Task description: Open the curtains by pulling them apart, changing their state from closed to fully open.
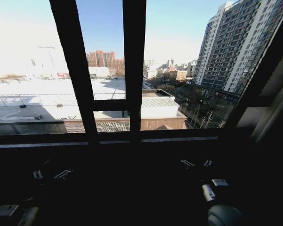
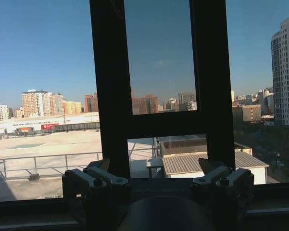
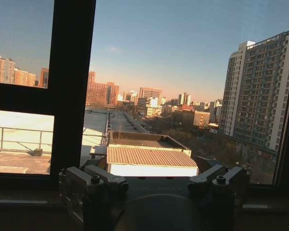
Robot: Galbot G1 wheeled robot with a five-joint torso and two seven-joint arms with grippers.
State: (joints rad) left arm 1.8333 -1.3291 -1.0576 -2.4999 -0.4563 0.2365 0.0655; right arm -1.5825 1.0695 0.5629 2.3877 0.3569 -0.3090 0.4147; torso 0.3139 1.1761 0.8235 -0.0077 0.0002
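A pale pleated strip of curtain [image 1: 272,115] hangs gathered at the far right edge of the window, beside the slanted dark frame. The glass across the middle is uncovered and shows the city outside. My left gripper [image 1: 49,174] sits low in the shadow under the sill; in the left wrist view the left gripper [image 2: 156,171] is open with nothing between its fingers [image 2: 103,177]. My right gripper [image 1: 195,163] is also low under the sill. Seen from its wrist, the right gripper [image 3: 154,172] is open and empty, facing the pane.
Two thick dark vertical frame bars [image 1: 134,70] and a crossbar [image 1: 108,105] divide the window. The sill [image 1: 132,140] runs across just above both grippers. Below the sill everything lies in deep shadow.
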